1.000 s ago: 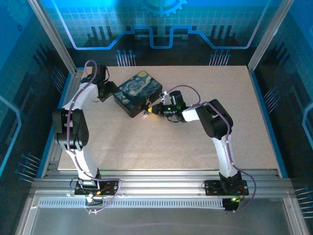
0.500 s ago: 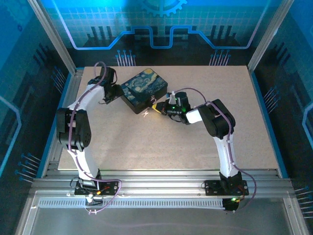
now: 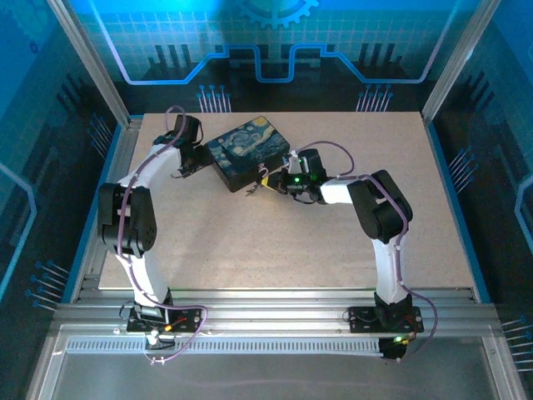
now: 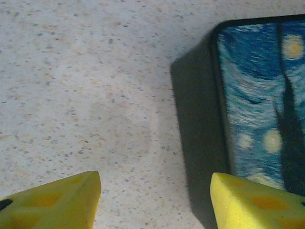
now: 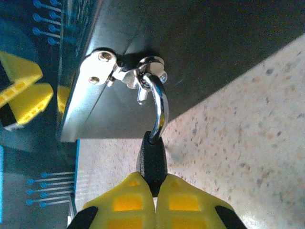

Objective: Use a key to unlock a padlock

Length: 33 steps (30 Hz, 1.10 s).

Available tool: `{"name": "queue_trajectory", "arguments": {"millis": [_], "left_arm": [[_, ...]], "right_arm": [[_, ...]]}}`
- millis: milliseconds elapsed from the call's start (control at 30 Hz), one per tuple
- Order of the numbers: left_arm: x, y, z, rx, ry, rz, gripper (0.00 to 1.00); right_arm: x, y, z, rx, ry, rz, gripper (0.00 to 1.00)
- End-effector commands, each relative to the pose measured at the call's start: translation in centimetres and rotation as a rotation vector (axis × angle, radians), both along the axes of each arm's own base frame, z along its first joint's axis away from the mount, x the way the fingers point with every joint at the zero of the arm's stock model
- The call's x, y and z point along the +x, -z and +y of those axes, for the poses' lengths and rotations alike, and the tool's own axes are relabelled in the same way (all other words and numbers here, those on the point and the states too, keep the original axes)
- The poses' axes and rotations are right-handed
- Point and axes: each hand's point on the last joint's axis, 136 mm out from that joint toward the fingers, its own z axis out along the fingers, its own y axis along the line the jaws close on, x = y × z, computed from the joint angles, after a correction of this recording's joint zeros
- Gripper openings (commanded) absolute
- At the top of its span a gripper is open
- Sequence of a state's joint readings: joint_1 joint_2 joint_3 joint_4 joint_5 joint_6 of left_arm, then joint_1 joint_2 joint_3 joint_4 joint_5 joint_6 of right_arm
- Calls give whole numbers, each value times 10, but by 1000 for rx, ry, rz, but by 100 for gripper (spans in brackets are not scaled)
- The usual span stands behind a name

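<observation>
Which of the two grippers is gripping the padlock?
The right gripper: it is shut on the dark padlock hanging from the clasp of the box. The left gripper is open beside the box, holding nothing.

This is a robotics lab test cell, not a home or shop. A speckled beige tabletop sits inside a frame of bare aluminium posts, walled by blue backdrop panels printed with glowing circuit lines and a gear. Two white-and-black robot arms trailing purple cables are bolted to slotted aluminium rails at the near edge.
</observation>
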<state>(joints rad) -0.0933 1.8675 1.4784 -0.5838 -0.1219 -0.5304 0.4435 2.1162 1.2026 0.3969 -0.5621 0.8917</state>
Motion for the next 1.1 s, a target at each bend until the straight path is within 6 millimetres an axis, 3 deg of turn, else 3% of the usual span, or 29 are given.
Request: {"name": "queue_trajectory", "arguments": {"millis": [0,167,367,600,967,1067], "left_arm": [[22,-31,-29,-14,125,-104,64],[33,-10,-47,-18,153,-63,64],[29,24,-39,46,141,13,64],[15,47,-30,84,136,62,62],[-5,71,-27,73,120,123,51],[-9,75,-29,56,122,137,49]], "right_arm": [[-14,-26,8,-24,-92,-88,5],[-17,-26,5,-20,-84,-84,5],[-18,-30,-2,-13,-66,-82,4],[-13,-31,-17,30,5,-63,4],[13,-42,-40,144,191,-108,4],[25,-51,-34,205,233,-132,3]]}}
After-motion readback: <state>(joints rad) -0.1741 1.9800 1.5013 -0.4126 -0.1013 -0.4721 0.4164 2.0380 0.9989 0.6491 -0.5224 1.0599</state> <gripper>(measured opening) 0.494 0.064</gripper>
